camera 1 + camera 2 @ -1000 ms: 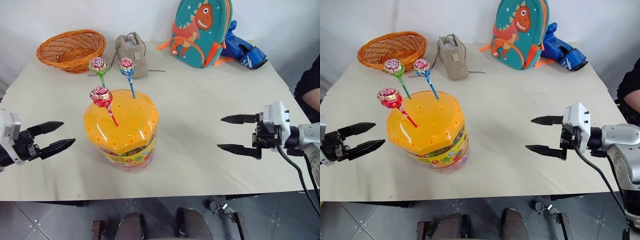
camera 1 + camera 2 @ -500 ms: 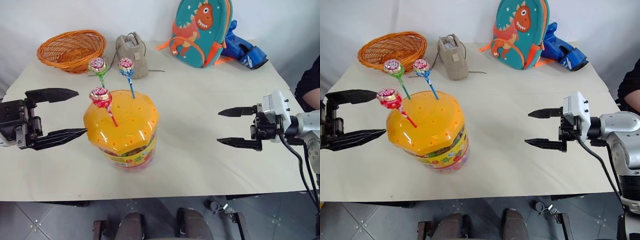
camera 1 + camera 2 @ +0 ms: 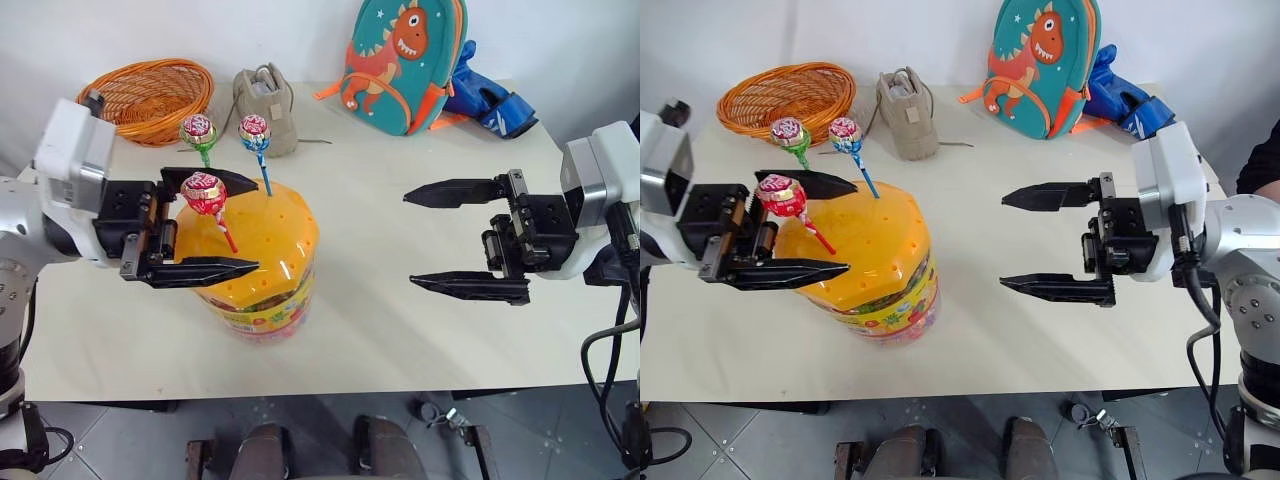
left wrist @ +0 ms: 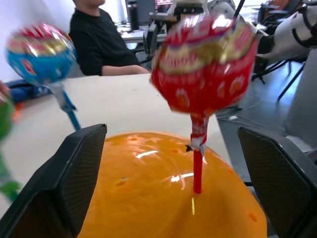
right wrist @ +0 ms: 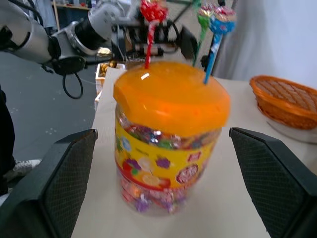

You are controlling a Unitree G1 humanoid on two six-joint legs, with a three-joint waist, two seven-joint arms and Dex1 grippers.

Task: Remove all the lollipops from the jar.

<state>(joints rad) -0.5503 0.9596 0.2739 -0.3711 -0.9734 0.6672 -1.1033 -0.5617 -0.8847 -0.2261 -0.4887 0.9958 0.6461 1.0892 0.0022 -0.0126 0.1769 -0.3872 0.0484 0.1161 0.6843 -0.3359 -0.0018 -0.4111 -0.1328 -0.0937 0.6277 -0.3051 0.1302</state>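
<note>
Left eye view: the left pincer [image 3: 215, 228] stands wide, its two fingers straddling the red lollipop [image 3: 203, 192] without touching it. That candy's stick is planted in the jar [image 3: 252, 258] lid; the green [image 3: 197, 131] and blue [image 3: 254, 130] lollipops stand in the lid just behind. The right pincer [image 3: 430, 238] is also wide and holds nothing, well apart from the jar over the counter [image 3: 400, 190]. A basket [image 3: 150, 97] sits at the far corner.

**My count of items on the worktop**

I count three lollipops: one red [image 3: 203, 192], one on a green stick [image 3: 197, 130], one on a blue stick [image 3: 253, 129]. One jar [image 3: 250, 262], one basket [image 3: 147, 97], one backpack [image 3: 402, 60], one small beige bag [image 3: 265, 104], one blue bundle [image 3: 488, 100].
</note>
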